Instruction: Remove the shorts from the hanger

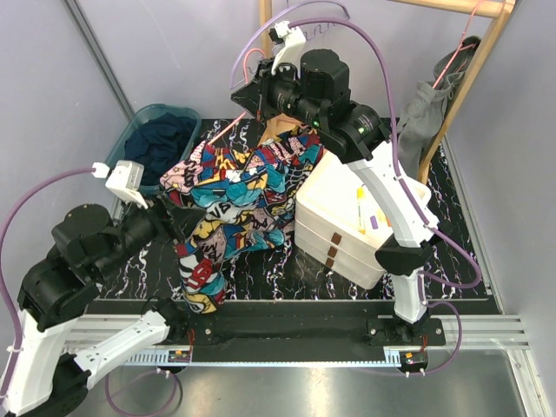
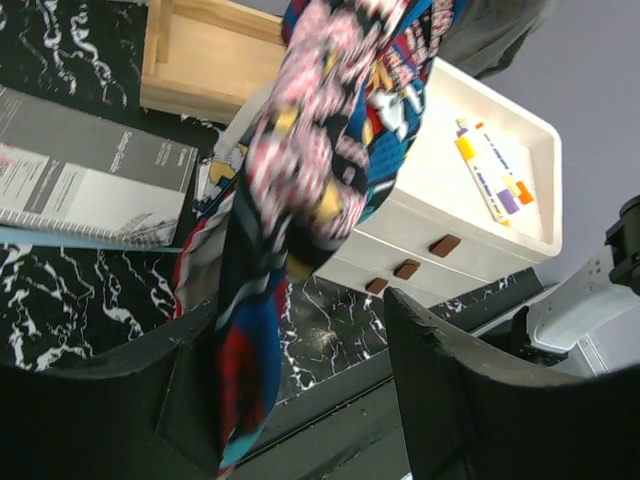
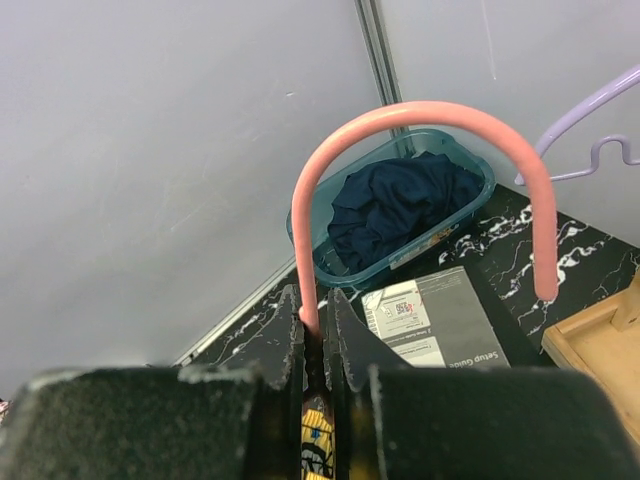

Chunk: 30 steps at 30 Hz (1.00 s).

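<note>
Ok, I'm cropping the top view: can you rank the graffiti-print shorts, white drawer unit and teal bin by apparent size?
1. graffiti-print shorts, though hanging nearer the camera, so unsure
2. white drawer unit, close behind, partly hidden by the arm
3. teal bin, clearly smallest

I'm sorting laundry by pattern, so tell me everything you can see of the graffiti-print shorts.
The graffiti-print shorts are soft cloth printed with comic-style lettering in red, blue, yellow, pink and black. They hang crumpled above the black marbled table. Their top is up by the right end effector, which is shut on the pink hanger. One leg droops between the open fingers of the left end effector. Whether they touch the white drawer unit is unclear.
</note>
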Tool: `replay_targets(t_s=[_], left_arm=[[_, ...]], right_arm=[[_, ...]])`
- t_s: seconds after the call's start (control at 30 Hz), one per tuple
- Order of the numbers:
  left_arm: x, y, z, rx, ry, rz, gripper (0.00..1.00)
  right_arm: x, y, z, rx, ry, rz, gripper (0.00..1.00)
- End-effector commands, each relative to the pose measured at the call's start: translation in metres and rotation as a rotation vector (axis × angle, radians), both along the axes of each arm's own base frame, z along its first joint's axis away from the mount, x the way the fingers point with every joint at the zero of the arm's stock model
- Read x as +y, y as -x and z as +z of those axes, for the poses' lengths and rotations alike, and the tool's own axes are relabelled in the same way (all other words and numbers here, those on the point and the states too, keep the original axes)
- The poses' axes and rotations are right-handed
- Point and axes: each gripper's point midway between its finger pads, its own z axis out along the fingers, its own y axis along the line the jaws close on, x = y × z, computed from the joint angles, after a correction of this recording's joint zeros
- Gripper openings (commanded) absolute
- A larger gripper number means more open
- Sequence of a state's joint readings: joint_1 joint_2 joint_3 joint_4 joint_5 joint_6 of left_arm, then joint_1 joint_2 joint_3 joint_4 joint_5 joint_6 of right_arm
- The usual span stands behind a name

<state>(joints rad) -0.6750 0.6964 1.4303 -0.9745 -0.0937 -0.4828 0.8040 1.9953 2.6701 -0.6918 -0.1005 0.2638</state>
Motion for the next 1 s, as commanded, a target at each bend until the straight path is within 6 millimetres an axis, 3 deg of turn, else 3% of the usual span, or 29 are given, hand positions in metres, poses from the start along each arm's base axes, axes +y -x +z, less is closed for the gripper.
replay_targets(t_s=[0.0,0.07,0.2,0.27,0.47,0.57,0.67,0.77,0.87,0.97], left_arm=[[0.013,-0.005,-0.001,-0.019,0.049,0.092,0.54],[0.018,-0.006,-0.007,-0.006,0.039,0.121,0.44],[0.031,-0.012,-0.012,0.000,0.005,0.198,0.00],[0.040,-0.012,-0.010,0.010,0.011,0.249,0.00],[0.110,0.002,0.003,-0.046,0.134,0.563,0.00],[0.126,0.013,0.002,-0.062,0.177,0.606,0.00],[0.124,0.017,0.001,-0.063,0.165,0.576,0.00],[0.110,0.016,0.002,-0.059,0.150,0.501,0.00],[0.097,0.014,0.002,-0.054,0.141,0.442,0.00],[0.077,0.006,0.013,-0.084,0.142,0.368,0.00]], right_arm=[[-0.032,0.012,0.074,-0.115,-0.173,-0.064,0.00],[-0.036,0.012,0.077,-0.117,-0.184,-0.068,0.00],[-0.040,0.016,0.087,-0.115,-0.221,-0.055,0.00],[-0.044,0.013,0.088,-0.116,-0.223,-0.071,0.00],[-0.061,-0.008,0.076,-0.109,-0.188,-0.160,0.00],[-0.087,-0.030,0.070,-0.095,-0.176,-0.280,0.00],[-0.114,-0.052,0.063,-0.060,-0.188,-0.366,0.00],[-0.125,-0.060,0.061,-0.029,-0.218,-0.391,0.00],[-0.114,-0.056,0.064,0.012,-0.269,-0.332,0.00],[-0.072,-0.036,0.061,0.114,-0.336,-0.110,0.00]])
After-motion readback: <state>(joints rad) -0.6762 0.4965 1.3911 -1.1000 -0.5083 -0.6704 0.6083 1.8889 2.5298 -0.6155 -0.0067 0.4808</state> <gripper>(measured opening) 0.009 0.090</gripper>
